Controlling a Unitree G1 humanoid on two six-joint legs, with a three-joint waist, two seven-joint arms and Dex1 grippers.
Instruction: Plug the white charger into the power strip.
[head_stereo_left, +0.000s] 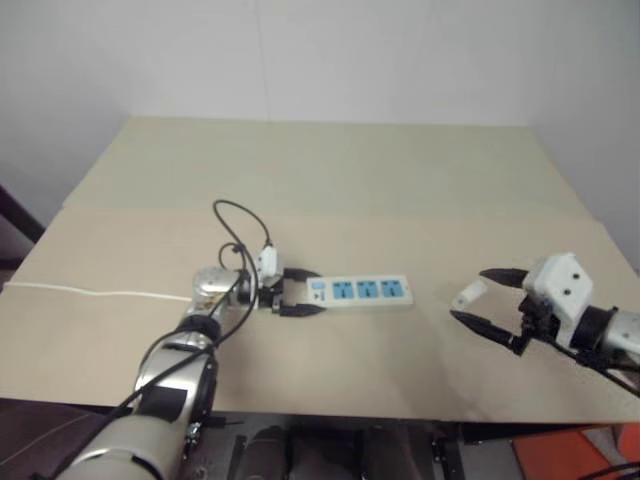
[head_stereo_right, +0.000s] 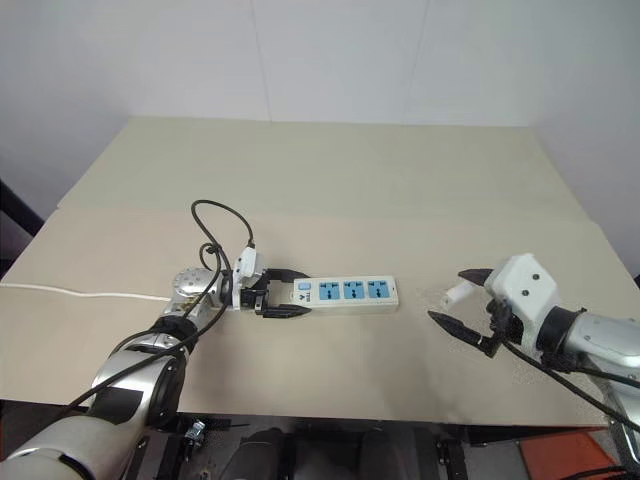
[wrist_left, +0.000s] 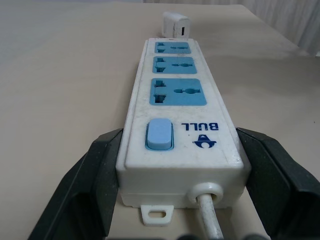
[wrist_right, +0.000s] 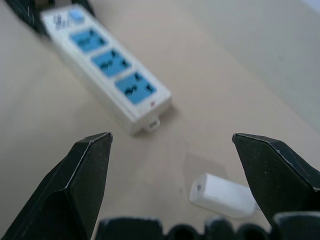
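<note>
- Head views: my left gripper (head_stereo_left: 300, 292) clamps the switch end of the power strip (head_stereo_left: 362, 291) on the table (head_stereo_left: 330, 170); my right gripper (head_stereo_left: 478, 297) stands wide around the white charger (head_stereo_left: 469, 293).
- Left wrist view: fingers (wrist_left: 87, 185) press both strip sides.
- Right wrist view: charger lies between spread fingers (wrist_right: 82, 172), untouched.

Wide bare table (head_stereo_left: 330, 170) beyond the power strip (head_stereo_left: 362, 291) and in front of it, open to a hand. Open gap between the strip's right end and the white charger (head_stereo_left: 468, 294). Strip's left end blocked by the left gripper (head_stereo_left: 297, 293), clamped across it. Charger flanked by the spread fingers of the right gripper (head_stereo_left: 482, 297). Thin cord (head_stereo_left: 95, 293) across the near-left tabletop.
</note>
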